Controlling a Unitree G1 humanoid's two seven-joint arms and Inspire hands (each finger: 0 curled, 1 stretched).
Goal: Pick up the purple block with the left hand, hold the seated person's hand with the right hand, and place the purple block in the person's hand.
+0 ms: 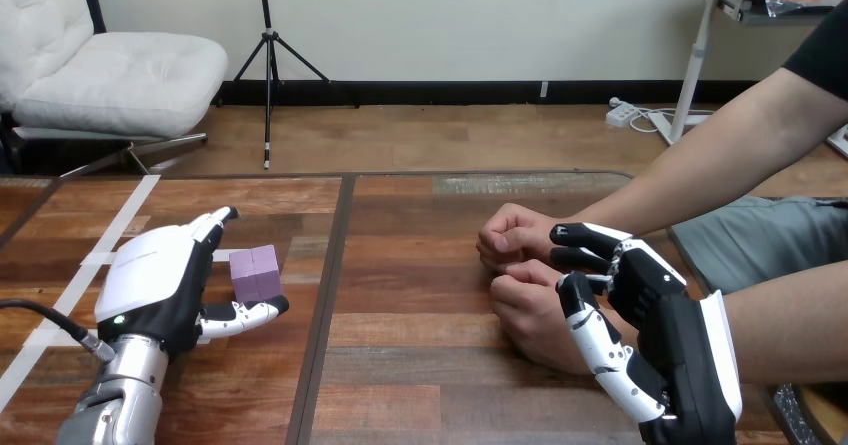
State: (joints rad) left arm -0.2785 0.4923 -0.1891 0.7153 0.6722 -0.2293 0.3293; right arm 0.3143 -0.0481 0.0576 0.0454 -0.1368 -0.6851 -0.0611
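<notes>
A purple block [255, 273] lies on the wooden table [420, 365], left of the middle seam. My left hand [155, 275] is beside it on its left, open. Its straight fingers [214, 221] reach past the block's far side and its thumb [245, 315] lies along the near side. At the right the person's two hands rest on the table as loose fists, the farther hand [512, 235] just behind the nearer hand [528, 310]. My right hand [680, 355] is half open in the air, well above the table. Its fingers [585, 235] point left.
The person's forearms [720, 155] come in from the right edge. White tape lines [95, 255] run across the table's left part, behind my left hand. A dark seam [330, 295] splits the tabletop between the block and the person's hands.
</notes>
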